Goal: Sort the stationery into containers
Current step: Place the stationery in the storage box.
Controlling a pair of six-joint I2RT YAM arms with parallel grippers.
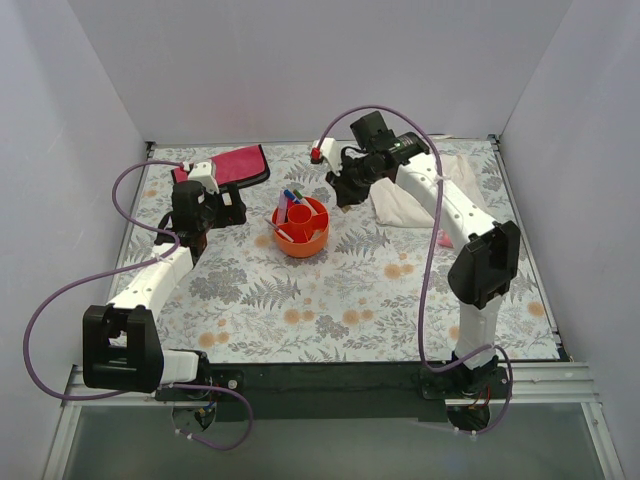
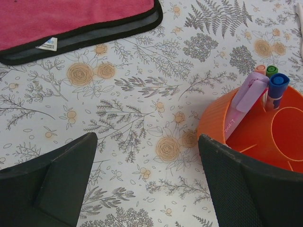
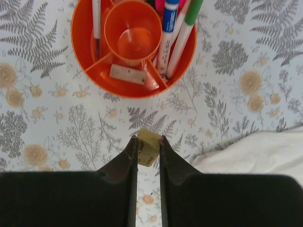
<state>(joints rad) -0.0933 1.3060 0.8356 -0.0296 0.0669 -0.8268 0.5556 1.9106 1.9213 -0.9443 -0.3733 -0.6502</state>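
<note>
1. Right fingers [image 3: 133,153] are clenched on a held tan block [image 3: 148,147], pinched at the very tips. It clears the counter [image 3: 57,132].
2. Left fingers [image 2: 80,161] are spread wide and gripping nothing, with only printed counter showing between them.
3. The orange tub [image 3: 85,66] sits mid-counter between the arms. It is near the right fingers, just ahead of the tips, and just beside one left finger. From the held block to the tub's near rim there is only bare counter.
4. Around the tub:
   - A white cloth [image 3: 255,151] lies near the right fingers, touching neither block nor tub.
   - A pink cloth [image 2: 71,19] with black edging lies at the far left, well apart from the tub.
   - A small pink lump [image 1: 443,238] lies by the right arm (too small to identify).
5. The counter has a flat white covering printed with grey ferns and orange flowers. Plain pale walls stand on three sides.
6. The tub is round, with dividers running out from a central cup [image 3: 132,33].
   - One compartment holds a flat tan piece [image 3: 128,74].
   - The next holds a blue-capped marker [image 3: 169,19] and a green-capped marker [image 3: 187,28], both leaning on the rim.
   - Another holds a thin white pen [image 3: 96,23].
   - In the left wrist view a lilac highlighter [image 2: 248,92] leans out over the rim.
</note>
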